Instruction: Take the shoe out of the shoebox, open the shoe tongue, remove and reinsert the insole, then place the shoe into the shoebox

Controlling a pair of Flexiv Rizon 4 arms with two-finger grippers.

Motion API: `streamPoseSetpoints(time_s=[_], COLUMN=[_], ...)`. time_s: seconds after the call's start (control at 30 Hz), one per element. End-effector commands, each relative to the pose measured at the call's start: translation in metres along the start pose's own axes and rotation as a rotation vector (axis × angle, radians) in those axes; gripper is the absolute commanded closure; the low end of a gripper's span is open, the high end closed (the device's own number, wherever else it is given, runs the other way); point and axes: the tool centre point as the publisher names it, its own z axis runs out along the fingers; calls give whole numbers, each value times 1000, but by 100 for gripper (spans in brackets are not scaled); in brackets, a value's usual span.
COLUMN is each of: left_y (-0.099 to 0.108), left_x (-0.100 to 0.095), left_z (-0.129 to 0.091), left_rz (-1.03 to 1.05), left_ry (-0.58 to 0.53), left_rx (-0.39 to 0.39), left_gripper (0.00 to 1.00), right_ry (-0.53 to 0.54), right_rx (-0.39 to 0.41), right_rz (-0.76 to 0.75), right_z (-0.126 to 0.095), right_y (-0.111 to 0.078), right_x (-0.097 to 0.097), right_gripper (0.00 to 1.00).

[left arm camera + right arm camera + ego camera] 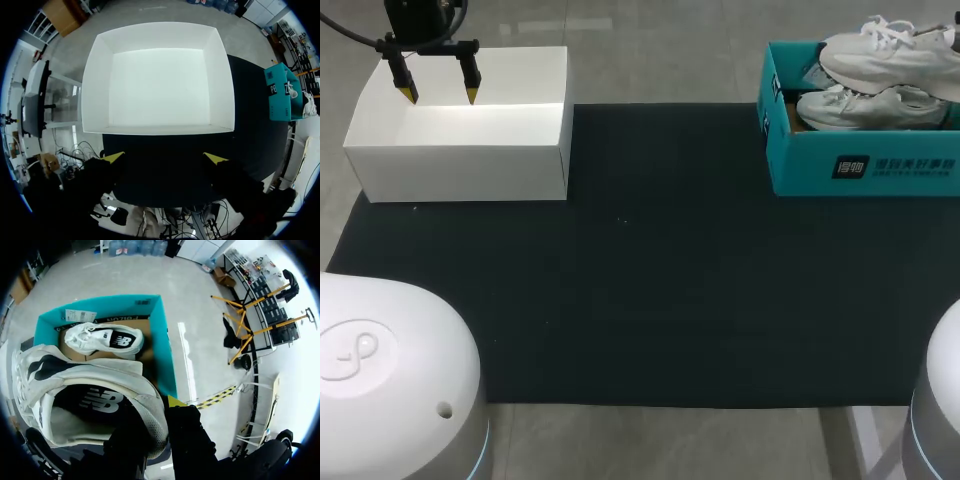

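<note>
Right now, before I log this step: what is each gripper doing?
Left gripper: open, empty, above the white box.
Right gripper: shut on the shoe.

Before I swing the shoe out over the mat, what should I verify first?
1. Right gripper hold on the raised shoe: ok, the heel wall sits between its fingers.
2. Raised shoe clear of the teal shoebox rim: ok, it is held above the rim.
3. Second shoe out of the way: ok, it sits upright in the teal shoebox.
4. Left gripper off the path: ok, it is open over the white box, across the black mat.
5. Insole seated: ok, it shows dark inside the raised shoe.
</note>
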Motion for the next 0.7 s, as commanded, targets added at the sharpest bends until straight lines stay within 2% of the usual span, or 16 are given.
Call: streamPoseSetpoints(time_s=[0.03, 0.23, 0.47, 0.57, 0.7], left_y=[0, 0, 0, 0, 0], left_x=[0, 0, 0, 0, 0], left_z=[0, 0, 0, 0, 0], left_rz=[0, 0, 0, 0, 0], left_ry=[0, 0, 0, 0, 0], left_rx=[-1, -1, -1, -1, -1], left_gripper=[0, 0, 0, 0, 0], right_ry=[1, -10, -12, -17, -49], right_rx=[-16, -28, -13, -8, 1], right_rz=[2, -11, -39, -38, -20], right_z=[-24, -36, -37, -40, -51], right_y=[-12, -15, -17, -26, -49], right_x=[-4, -7, -7, -4, 7], right_gripper=[100, 100, 100, 100, 100])
